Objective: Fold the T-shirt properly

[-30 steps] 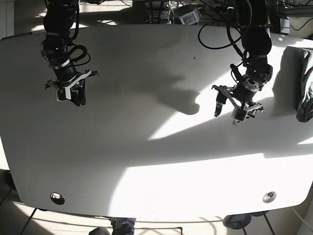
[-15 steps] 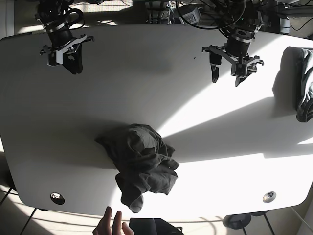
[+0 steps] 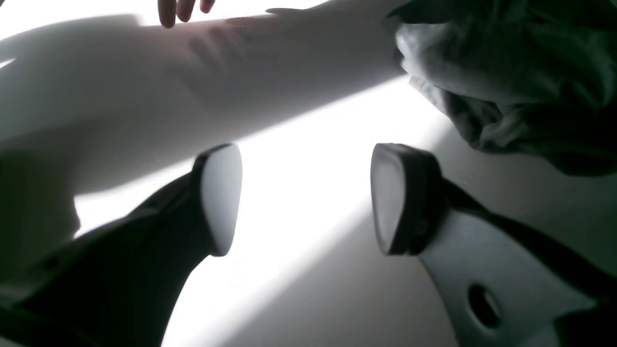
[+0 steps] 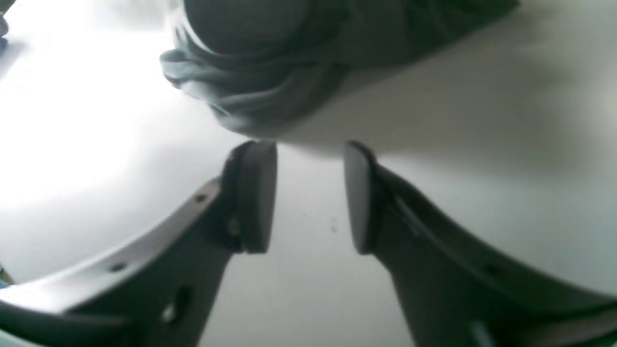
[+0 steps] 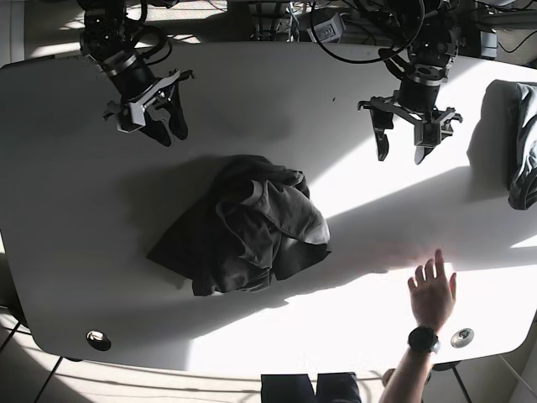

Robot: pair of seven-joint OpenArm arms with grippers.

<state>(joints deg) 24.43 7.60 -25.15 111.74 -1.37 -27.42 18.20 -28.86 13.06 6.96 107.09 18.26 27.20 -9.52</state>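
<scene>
1. Dark grey cloth, the T-shirt (image 5: 243, 227), lay crumpled in a heap near the middle of the white desk (image 5: 75, 218), partly in shadow and partly lit by the sun.
2. At the far left of the base view, the right hand (image 5: 155, 117) hung above the desk, up and to the left of the heap and not touching it.
3. From its own wrist camera, the right hand (image 4: 308, 193) had its two fingers a little apart with nothing between them, and the T-shirt (image 4: 270, 72) bunched just ahead of the fingertips.
4. Further right in the base view, the left hand (image 5: 404, 144) was poised over the far side of the desk, well apart from the heap.
5. Its wrist camera showed the left hand (image 3: 303, 197) with fingers spread wide and empty over a sunlit strip of desk, the T-shirt (image 3: 506, 72) at the upper right.
6. Toward the near right edge, a person's hand (image 5: 432, 294) wearing a dark wristwatch (image 5: 422, 340) was held up over the desk.
7. At the far right edge, another bundle of grey cloth (image 5: 524, 143) lay in shade.
</scene>
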